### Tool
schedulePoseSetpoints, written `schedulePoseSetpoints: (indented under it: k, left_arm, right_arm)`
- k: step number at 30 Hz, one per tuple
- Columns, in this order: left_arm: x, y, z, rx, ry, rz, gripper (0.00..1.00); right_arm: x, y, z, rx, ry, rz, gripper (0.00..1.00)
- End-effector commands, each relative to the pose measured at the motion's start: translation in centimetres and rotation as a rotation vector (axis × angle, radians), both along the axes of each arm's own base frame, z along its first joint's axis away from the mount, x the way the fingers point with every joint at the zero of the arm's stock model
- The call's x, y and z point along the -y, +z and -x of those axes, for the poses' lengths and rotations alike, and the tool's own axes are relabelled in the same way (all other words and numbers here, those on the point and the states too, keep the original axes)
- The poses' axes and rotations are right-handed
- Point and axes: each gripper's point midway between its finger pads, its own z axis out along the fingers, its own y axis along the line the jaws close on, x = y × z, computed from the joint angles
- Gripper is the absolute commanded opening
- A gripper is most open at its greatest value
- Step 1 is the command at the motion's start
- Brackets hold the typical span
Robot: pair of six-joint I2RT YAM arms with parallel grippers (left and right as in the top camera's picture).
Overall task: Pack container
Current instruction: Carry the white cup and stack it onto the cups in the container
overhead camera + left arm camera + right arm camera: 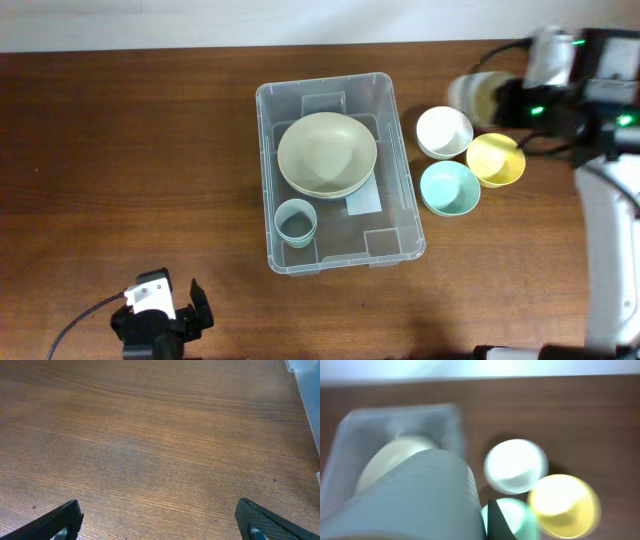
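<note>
While the right hand [497, 100] pinches a cup [415, 495], the clear rectangular container [264, 170] holds bowls [327, 153].

overhead: top-down | left wrist: close, tabletop [150, 435] | right wrist: oblique, container [400, 412]

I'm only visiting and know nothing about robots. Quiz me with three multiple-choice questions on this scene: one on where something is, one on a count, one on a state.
1. Where is the small grey cup?
A) on the bare table at the far left
B) inside the container
C) held in a gripper

2. How many bowls stand on the table outside the container?
A) one
B) three
C) five

3. How is the left gripper?
A) open, holding nothing
B) shut on a bowl
C) shut on a spoon

Answers:
1 B: it sits within the clear walls, beside the large bowl.
2 B: the white bowl, yellow bowl and mint bowl.
3 A: its fingers are wide apart over bare table.
</note>
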Motion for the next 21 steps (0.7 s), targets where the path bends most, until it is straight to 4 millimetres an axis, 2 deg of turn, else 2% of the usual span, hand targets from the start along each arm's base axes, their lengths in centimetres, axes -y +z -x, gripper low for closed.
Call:
schedulePoseSetpoints:
  k: [1,3,4,5,8,16,21]
  left_arm:
    - [-0.2,0.7,0.1,0.02,0.012,-0.006,1.0]
    - [-0.2,0.7,0.1,0.02,0.011,-0.006,1.0]
    - [-0.2,0.7,0.1,0.02,0.011,-0.006,1.0]
    - [-0.2,0.7,0.1,0.02,0.012,-0.006,1.0]
    - [-0.2,0.7,0.1,0.02,0.011,-0.006,1.0]
    - [-0.2,0.7,0.1,0.02,0.012,-0.006,1.0]
    - [-0.2,0.7,0.1,0.02,0.011,-0.006,1.0]
  right_arm:
    - [-8.4,-1.2,2.6,-0.039,0.301,0.059,0.04]
    - [-12.7,-2.3,4.3,-0.076,0.421,0.065,0.04]
    - [-14.1,-2.7,4.8,-0.087,0.461,0.068,0.04]
    - [-16.5,-3.5,5.9,-0.108,0.531,0.074,0.04]
    - [-20.8,-5.0,8.4,-0.151,0.659,0.091,0.04]
    - [-26.6,-8.5,12.2,-0.237,0.835,0.134,0.04]
    - [-27.2,-12.0,11.8,-0.292,0.821,0.246,0.04]
